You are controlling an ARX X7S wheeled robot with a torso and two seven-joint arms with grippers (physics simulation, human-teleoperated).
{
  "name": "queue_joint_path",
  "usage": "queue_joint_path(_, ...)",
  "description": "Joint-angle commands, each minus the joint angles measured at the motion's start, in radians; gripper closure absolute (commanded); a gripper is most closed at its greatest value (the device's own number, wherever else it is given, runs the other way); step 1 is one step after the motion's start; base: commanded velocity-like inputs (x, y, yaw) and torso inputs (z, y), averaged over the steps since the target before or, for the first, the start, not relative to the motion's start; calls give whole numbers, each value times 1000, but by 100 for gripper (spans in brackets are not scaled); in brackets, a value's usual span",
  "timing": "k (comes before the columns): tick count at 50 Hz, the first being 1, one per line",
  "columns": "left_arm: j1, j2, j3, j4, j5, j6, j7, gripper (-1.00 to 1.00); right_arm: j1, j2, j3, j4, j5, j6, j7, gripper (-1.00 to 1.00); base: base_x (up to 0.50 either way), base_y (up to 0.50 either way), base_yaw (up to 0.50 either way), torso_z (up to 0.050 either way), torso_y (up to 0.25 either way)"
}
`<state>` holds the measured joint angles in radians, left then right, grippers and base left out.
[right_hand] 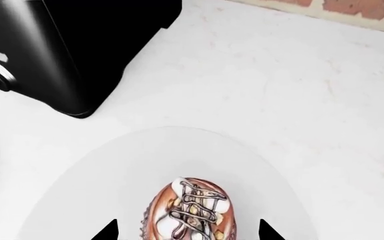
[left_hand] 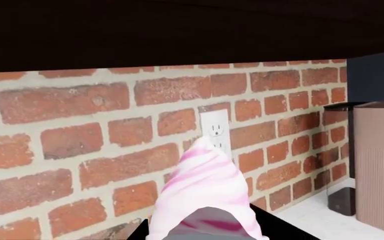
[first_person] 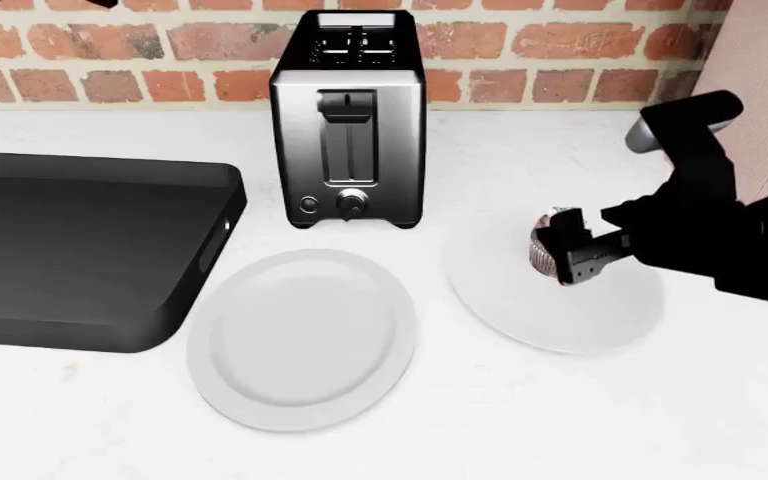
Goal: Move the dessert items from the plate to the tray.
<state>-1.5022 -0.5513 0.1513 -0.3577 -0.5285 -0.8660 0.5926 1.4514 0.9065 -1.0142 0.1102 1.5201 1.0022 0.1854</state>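
The pink-and-white swirled ice cream [left_hand: 205,175] stands between the dark fingers of my left gripper [left_hand: 205,234], held up in front of a brick wall; its cone is hidden. This gripper is partly in the head view, at the top left edge. The chocolate cupcake [right_hand: 190,212] sits on the right white plate [first_person: 558,320]. My right gripper [first_person: 568,250] is open, with one finger on each side of the cupcake [first_person: 542,245] and a gap to both. The black tray [first_person: 91,163] lies at the far left with nothing in it.
A black and silver toaster [first_person: 351,120] stands at the back between the tray and the right plate. A second, bare white plate [first_person: 304,340] lies in front of it. A wall outlet [left_hand: 217,130] and a beige appliance [left_hand: 379,165] are near the left gripper.
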Motion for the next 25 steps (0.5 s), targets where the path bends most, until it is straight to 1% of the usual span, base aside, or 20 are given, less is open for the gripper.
queue_joint_path(1, 2, -1, -4, 1, -13, -4, -8, 100, -17, 4, 2, -4, 4, -12, 2, -100, 0, 0, 0, 0, 0)
queue_joint_path(25, 13, -6, 5, 7, -12, -6, -13, 100, -57, -8, -10, 36, -48, -69, -57, -100, 0, 0, 0, 0, 0)
